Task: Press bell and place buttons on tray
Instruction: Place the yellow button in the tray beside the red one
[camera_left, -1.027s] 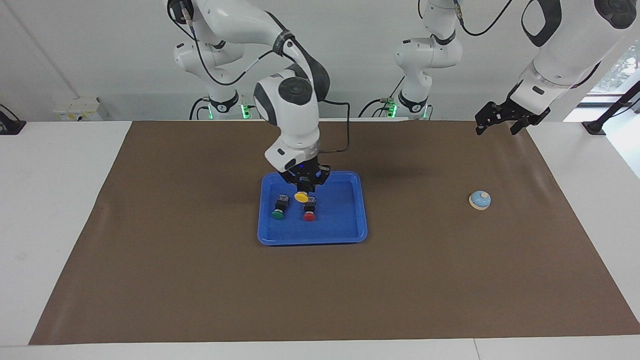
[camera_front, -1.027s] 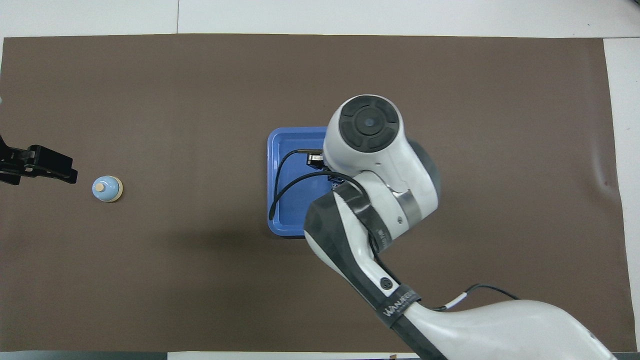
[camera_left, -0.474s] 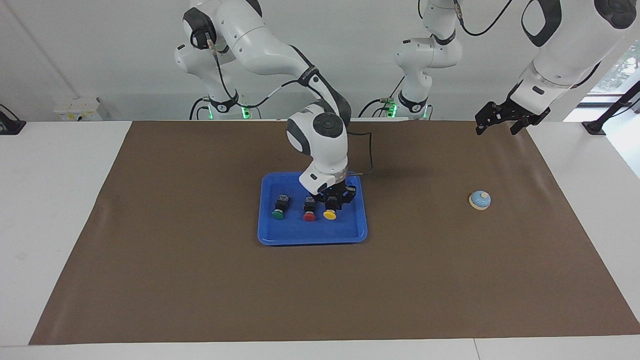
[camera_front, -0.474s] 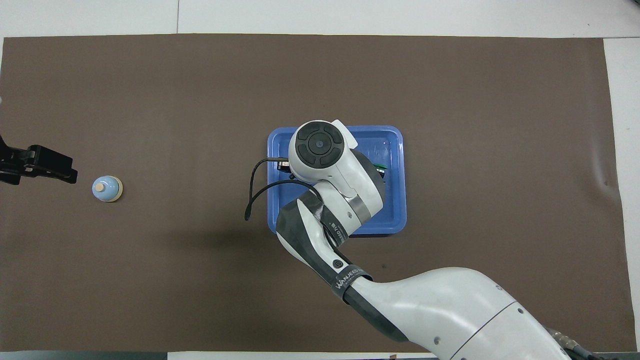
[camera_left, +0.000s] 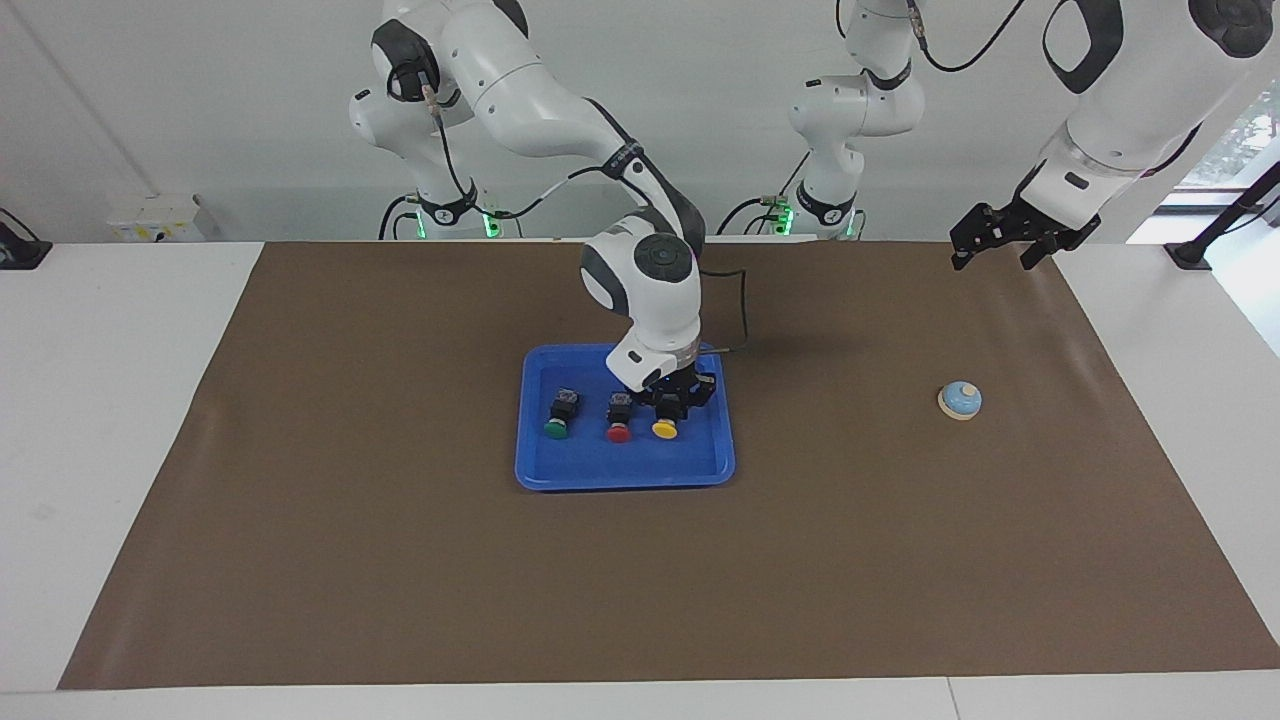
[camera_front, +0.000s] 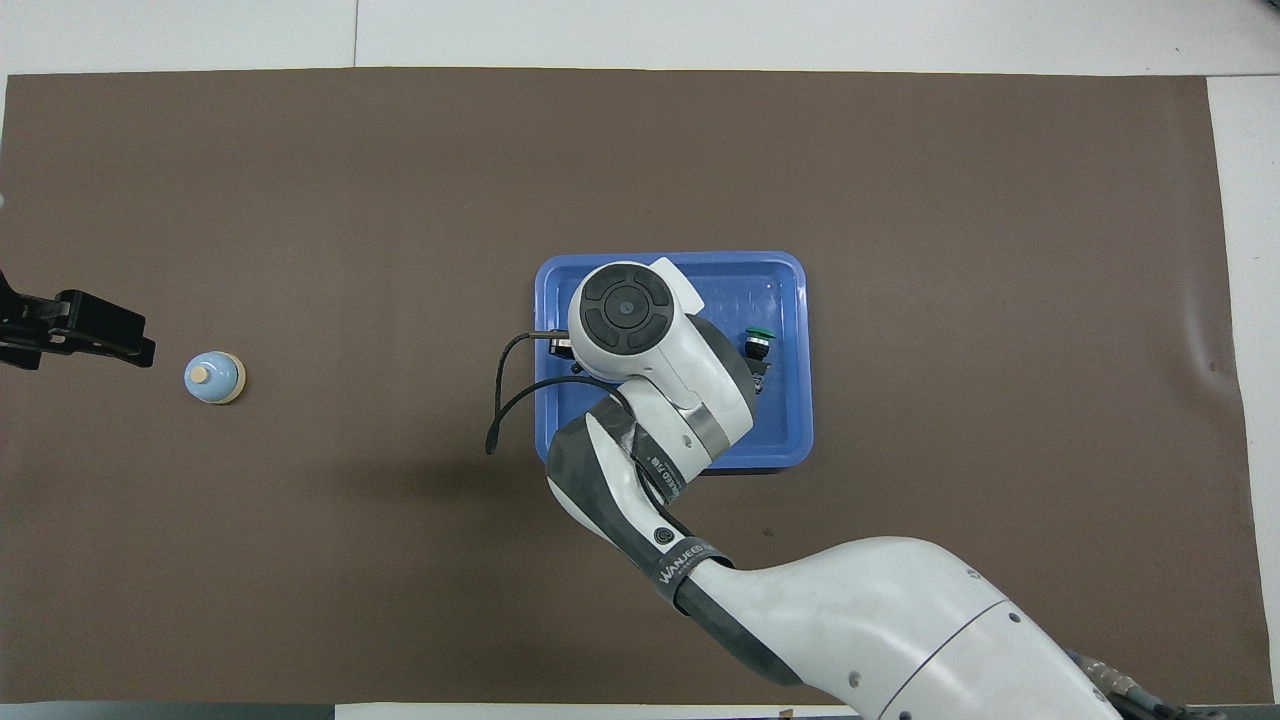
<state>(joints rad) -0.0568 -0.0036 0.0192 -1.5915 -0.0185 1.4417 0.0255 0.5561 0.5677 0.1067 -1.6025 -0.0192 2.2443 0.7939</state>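
The right gripper (camera_left: 676, 399) has come down from above the blue tray (camera_left: 700, 465) and now sits low at the yellow button (camera_left: 664, 428), which a second ago hung in its grip over the other two. The yellow button rests on the tray floor in a row with the red button (camera_left: 619, 432) and the green button (camera_left: 556, 427), at the end toward the left arm. Whether the fingers still clasp its black body or have begun to let go cannot be told. All three buttons thus appear placed; only release and withdrawal seem to remain.

The buttons are blocky black switches with glossy round caps. The tray is smooth, shallow plastic with rounded corners and a raised rim. The bell (camera_left: 960, 400), a small light-blue dome with cream base, stands on the matte brown mat (camera_left: 400, 560) toward the left arm's end. The left gripper (camera_left: 1000, 240) waits raised over the mat's edge, fingers spread.
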